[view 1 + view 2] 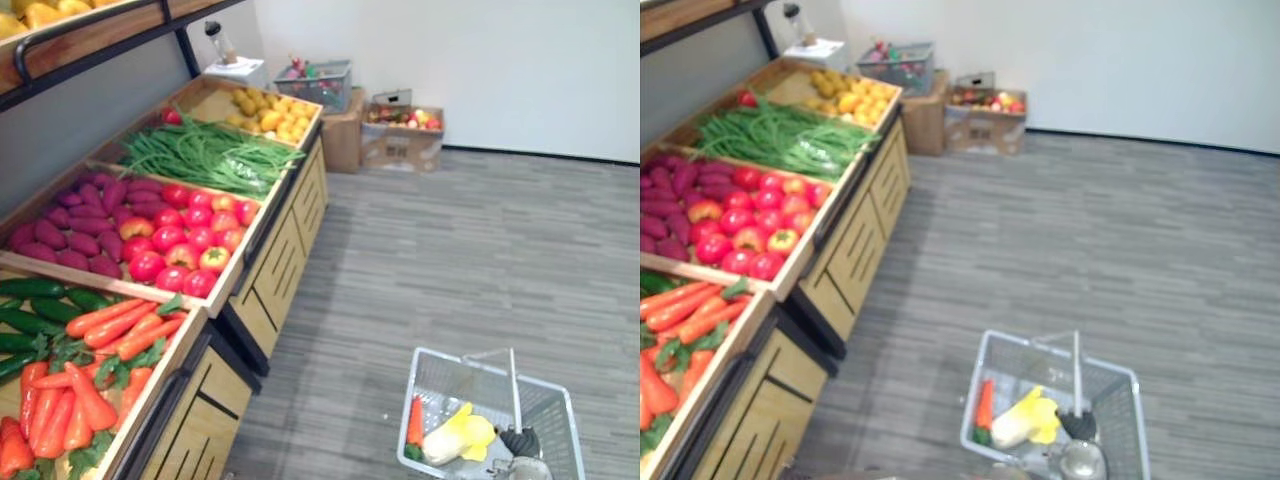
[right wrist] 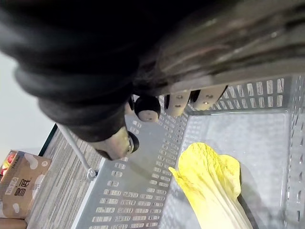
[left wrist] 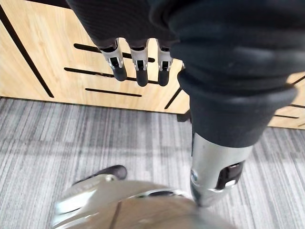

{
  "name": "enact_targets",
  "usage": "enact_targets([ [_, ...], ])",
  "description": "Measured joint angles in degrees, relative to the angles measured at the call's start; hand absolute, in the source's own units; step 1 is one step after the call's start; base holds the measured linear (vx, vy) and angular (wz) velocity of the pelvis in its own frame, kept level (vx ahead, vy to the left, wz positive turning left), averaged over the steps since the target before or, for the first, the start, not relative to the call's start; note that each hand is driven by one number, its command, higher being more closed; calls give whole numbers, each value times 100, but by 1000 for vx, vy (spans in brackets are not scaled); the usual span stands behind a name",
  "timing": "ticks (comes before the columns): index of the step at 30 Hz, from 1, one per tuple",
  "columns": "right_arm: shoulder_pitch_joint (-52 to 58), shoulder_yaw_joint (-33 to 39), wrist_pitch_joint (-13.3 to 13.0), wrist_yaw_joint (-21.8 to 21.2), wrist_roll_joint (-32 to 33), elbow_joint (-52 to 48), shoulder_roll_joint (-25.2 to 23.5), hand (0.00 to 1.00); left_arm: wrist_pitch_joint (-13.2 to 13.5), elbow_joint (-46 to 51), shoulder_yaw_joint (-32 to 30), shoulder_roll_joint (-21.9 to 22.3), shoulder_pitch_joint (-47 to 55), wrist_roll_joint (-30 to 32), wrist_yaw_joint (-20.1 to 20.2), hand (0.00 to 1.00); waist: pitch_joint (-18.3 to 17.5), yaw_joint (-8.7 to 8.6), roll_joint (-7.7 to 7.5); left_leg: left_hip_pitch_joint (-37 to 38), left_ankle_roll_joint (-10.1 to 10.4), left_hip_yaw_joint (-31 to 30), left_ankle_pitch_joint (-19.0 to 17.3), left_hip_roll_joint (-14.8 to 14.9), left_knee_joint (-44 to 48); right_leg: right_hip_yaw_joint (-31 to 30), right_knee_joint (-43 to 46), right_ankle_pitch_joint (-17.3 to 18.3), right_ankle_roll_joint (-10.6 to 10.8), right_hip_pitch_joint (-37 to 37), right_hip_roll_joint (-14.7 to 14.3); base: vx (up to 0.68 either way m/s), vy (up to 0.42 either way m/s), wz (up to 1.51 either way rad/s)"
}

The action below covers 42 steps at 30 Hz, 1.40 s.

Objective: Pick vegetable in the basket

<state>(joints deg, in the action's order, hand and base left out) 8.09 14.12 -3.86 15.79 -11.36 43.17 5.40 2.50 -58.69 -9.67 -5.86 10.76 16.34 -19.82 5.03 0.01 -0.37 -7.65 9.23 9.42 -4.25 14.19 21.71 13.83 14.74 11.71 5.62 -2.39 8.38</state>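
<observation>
Right wrist view: my right hand [image 2: 147, 109] curled round the handle [image 1: 513, 385] of the basket [image 1: 432, 382]; a cabbage [image 2: 209, 186] lies inside. My left hand [image 3: 138, 67] hangs by the cabinet [image 3: 47, 57], fingers straight and empty.

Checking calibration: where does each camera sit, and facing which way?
Left eye view: head, looking down at the vegetable stand and basket; right robot hand shows.
Right eye view: beside it, same scene, same hand.
Left wrist view: left wrist, facing the stand's wooden front; open left robot hand.
Right wrist view: right wrist, looking into the basket at the cabbage; robot hand curled on its handle.
Shared: basket and cabbage, eyes and right wrist.
</observation>
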Motion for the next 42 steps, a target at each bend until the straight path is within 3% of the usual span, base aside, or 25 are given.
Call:
enact_targets([
  [2,110,0,0,5,3,-135,115,100,-9,52,0,-6,-34,2,0,0,179,28,24,-432,-169,-240,338,143,1124,2,-92,14,-28,252,-64,31,-151,-8],
  [5,214,61,6,29,2,-219,163,100,-16,52,8,-5,-25,3,-13,0,222,36,-15,-569,-157,-259,947,132,1438,-2,-408,-37,-94,575,-79,85,-124,0],
  [6,205,95,6,40,3,-233,165,100,-15,54,22,16,-51,3,-12,0,224,34,20,-654,-141,-254,875,99,1539,-6,-510,-102,-173,637,-73,130,-72,2],
  [8,187,124,10,68,3,-244,201,100,-18,55,29,117,-89,5,-10,0,256,38,85,-760,-104,-199,320,-113,1573,8,-607,-188,-184,683,-58,143,-30,-5],
  [9,160,124,15,75,4,-244,202,100,-28,48,31,133,-78,19,3,0,259,46,88,-775,-143,-120,24,-374,1332,2,-680,-213,-176,738,-39,172,44,-17],
  [11,126,124,17,82,1,-244,203,100,-39,46,72,148,-51,30,15,0,287,54,124,-642,-167,60,2,-594,748,-48,-684,-215,-169,787,-37,157,71,-27],
  [12,97,125,18,82,-3,-244,240,100,-50,43,91,195,-21,36,26,0,330,84,219,-462,-365,180,201,-720,71,-148,-679,-210,-159,808,-102,160,110,-32],
  [13,87,121,20,81,-7,-249,197,100,-53,48,88,196,-69,76,31,0,328,135,233,-175,-433,216,148,-807,-309,-236,-745,-214,-97,817,-73,180,126,-27],
  [17,16,105,20,82,-13,-374,153,100,-35,43,89,128,-161,241,38,0,463,172,48,-80,-451,210,156,-1031,-661,-285,-1112,-308,48,902,39,91,61,2],
  [21,7,-25,14,79,-221,-419,151,100,-55,-3,154,110,-84,278,42,0,457,188,36,221,-617,192,50,-1119,-1000,-317,-935,-218,78,891,96,24,25,-7],
  [22,-21,-67,12,79,-228,-442,173,100,-61,-70,183,90,-101,293,52,0,451,173,38,370,-732,178,-147,-1194,-1284,-325,-609,91,164,725,166,12,83,4],
  [23,49,-109,17,78,-230,-435,156,100,-64,-76,272,-3,-84,293,67,0,449,176,-122,557,-749,157,-281,-1354,-1473,-327,-103,295,307,608,364,35,31,5],
  [24,50,-132,16,73,-235,-443,172,100,-62,-69,298,-28,-51,295,63,0,451,172,-125,628,-753,119,-267,-1373,-1603,-371,359,353,404,443,393,-1,16,-4],
  [26,-21,-332,42,69,-238,-433,122,100,-125,-174,437,-105,17,291,71,0,441,154,-185,733,-763,88,-223,-1341,-1650,-665,2093,80,729,-392,506,21,15,-6],
  [27,-115,-349,47,75,-237,-438,80,100,-152,-173,478,-161,10,290,69,0,448,152,-194,875,-814,73,-214,-1278,-1680,-749,2698,-190,692,-688,544,124,35,17],
  [29,-122,-381,57,68,-238,-434,57,100,-171,-154,473,-168,8,288,59,0,423,145,-290,900,-879,-17,-203,-1218,-1687,-520,2951,-15,463,-836,708,145,-17,32],
  [31,-175,-398,56,68,-244,-405,40,100,-179,-102,450,-228,-3,249,42,0,394,146,-398,981,-771,-192,-132,-1073,-1716,-95,2557,109,246,-826,942,208,-117,41],
  [33,-341,-402,50,68,-407,-405,38,100,-175,5,351,-191,-39,249,16,0,388,145,-359,959,-606,-344,-99,-751,-1748,-201,1330,30,299,-821,849,184,-198,29],
  [35,-396,-402,49,68,-438,-405,31,100,-172,7,346,-221,-72,251,2,0,368,153,-395,907,-447,-429,-87,-640,-1767,-447,506,-201,315,-830,843,137,-298,29],
  [36,-423,-397,58,68,-440,-402,28,100,-173,4,334,-252,-98,251,-1,0,337,149,-453,860,-267,-557,-111,-596,-1771,-676,35,-619,318,-833,866,167,-476,44],
  [37,-357,-398,68,68,-440,-397,-23,100,-173,1,334,-320,-84,251,-4,0,229,159,-644,851,-53,-636,-141,-615,-1802,-765,-225,-1190,326,-825,909,142,-463,48],
  [38,-353,-384,76,69,-438,-308,4,100,-189,-107,264,-295,-145,247,-7,0,215,186,-529,891,119,-735,-135,-501,-1845,-653,-152,-990,670,-818,834,133,-437,33],
  [39,-361,-373,89,71,-438,-269,37,100,-193,-123,243,-203,-136,245,-22,0,198,187,-438,856,152,-755,-94,-336,-1873,-518,-156,-961,590,-812,686,127,-370,24],
  [41,-349,-335,120,121,-436,-271,152,100,-178,-127,177,80,-139,246,-61,0,136,169,12,830,263,-697,141,72,-1984,-289,-253,-834,406,-721,271,124,-324,21],
  [42,-341,-334,135,123,-433,-268,169,100,-173,-125,155,111,-144,249,-61,0,133,171,51,836,285,-697,237,124,-2012,-251,-300,-829,387,-682,203,97,-249,19],
])
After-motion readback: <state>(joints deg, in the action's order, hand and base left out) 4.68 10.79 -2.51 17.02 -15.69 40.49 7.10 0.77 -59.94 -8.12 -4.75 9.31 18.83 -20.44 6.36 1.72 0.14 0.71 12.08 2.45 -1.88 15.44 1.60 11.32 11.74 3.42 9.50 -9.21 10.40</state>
